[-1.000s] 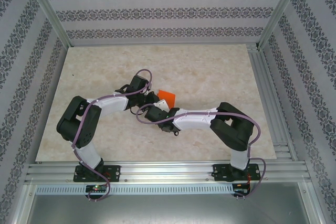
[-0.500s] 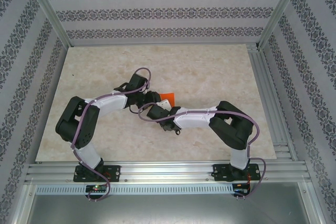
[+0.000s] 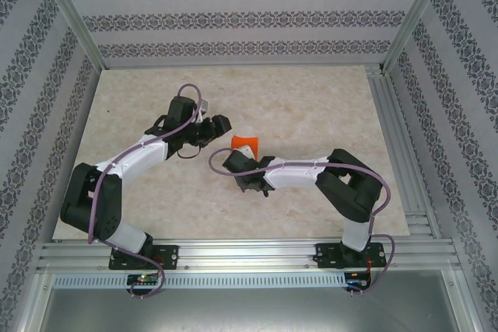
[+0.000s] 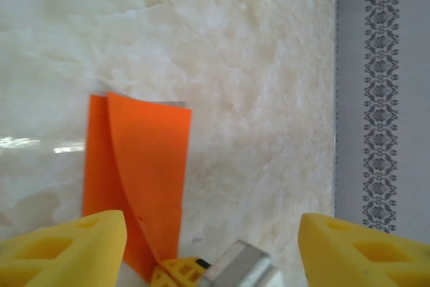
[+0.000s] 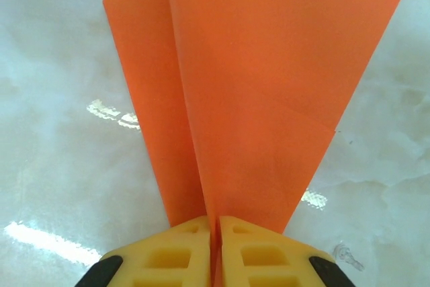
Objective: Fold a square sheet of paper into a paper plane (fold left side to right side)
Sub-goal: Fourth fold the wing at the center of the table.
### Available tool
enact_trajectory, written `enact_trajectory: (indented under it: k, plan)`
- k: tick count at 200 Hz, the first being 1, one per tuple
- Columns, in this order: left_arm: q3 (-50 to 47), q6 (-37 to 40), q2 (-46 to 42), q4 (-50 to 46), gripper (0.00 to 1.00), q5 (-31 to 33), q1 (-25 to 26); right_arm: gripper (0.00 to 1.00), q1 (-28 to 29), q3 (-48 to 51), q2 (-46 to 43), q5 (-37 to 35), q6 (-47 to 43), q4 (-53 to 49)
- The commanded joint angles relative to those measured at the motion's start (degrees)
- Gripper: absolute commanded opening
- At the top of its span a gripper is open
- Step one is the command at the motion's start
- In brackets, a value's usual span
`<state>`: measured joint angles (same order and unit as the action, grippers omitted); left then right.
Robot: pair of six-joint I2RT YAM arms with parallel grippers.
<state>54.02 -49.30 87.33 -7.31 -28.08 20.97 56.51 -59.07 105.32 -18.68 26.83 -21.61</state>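
While the sheet of paper point(image 5: 255, 85), a creased orange wedge near the middle of the surface point(image 4: 255, 45), is pinched at its narrow end by the pressed-together right claw point(image 5: 216, 230), the left claw point(image 3: 216, 126) is held spread, clear of it. Advised: edges to be aligned before creasing.

Thin orange paper sheet point(image 5: 269, 85) looks matt; cream marbled tabletop point(image 4: 255, 52) is glossy, smooth; right gripper's yellow fingers point(image 5: 188, 236) seem moulded plastic.

Noted plain bright orange paper point(image 5: 255, 99). Saw yellow left fingers point(image 4: 67, 247), yellow right fingers point(image 5: 181, 253). Found table point(image 3: 311, 106) cream, marbled; walls point(image 3: 233, 21) pale with dark floral bands; arms point(image 3: 292, 175) white with black joints.
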Motion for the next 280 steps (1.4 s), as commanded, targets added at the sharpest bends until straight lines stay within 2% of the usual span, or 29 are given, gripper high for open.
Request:
enact_trajectory:
  k: [1,35,123,280]
  plan:
    - [-4.79,-5.38,0.31,7.94,0.63,-2.34,-0.83,0.11,-1.49,2.95,-2.73,6.13,-0.30,5.29]
    - [-7.28,-9.20,3.78,15.52,0.46,-5.14,0.11,0.11,-4.48,7.40,-5.83,13.41,0.44,11.70]
    - [-4.69,-11.49,13.93,18.32,0.25,-3.75,5.95,0.12,-10.58,13.52,-9.51,23.90,3.84,21.26]
    - [-2.89,-13.40,22.05,20.98,0.24,-3.39,9.26,0.14,-15.64,14.60,-6.37,33.58,7.18,24.89]
